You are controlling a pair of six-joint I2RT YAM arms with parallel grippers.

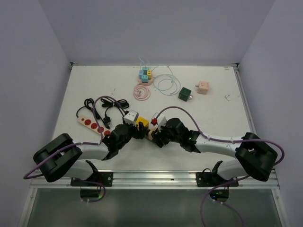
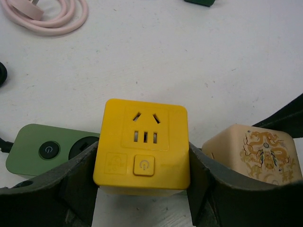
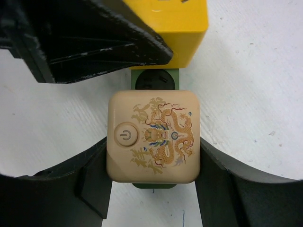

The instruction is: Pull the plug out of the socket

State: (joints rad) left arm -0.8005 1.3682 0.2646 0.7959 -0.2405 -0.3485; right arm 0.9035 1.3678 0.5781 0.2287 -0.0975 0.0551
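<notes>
Right wrist view is showing the right gripper (image 3: 152, 153) clamping the beige adapter (image 3: 152, 137) from both sides, each finger pressing flat against a side wall (no gap is showing on either side). Under that adapter the green power strip (image 2: 33, 144) is peeking out at the near and far edges. So the adapter is sitting plugged on the strip's face, and the strip's long axis is running straight away from this camera. Beyond it, the yellow adapter (image 3: 189, 23) appears to be sitting farther along the same strip, with one dark finger of the left gripper (image 2: 142, 165) lying against it.

Left wrist view is agreeing with that. The left gripper is grasping the yellow adapter by its two sides, the beige one is sitting just beside it at the right of the picture, and the strip is reaching out to the left.

Which adapter is meant as the plug I cannot tell, since both look seated. Either way, I am judging that the pull is needing to go straight up off the strip's face, across its long axis, with one arm lifting and the other holding things down. Farther off, the pink cable (image 2: 47, 19) is lying coiled, well apart.
</notes>
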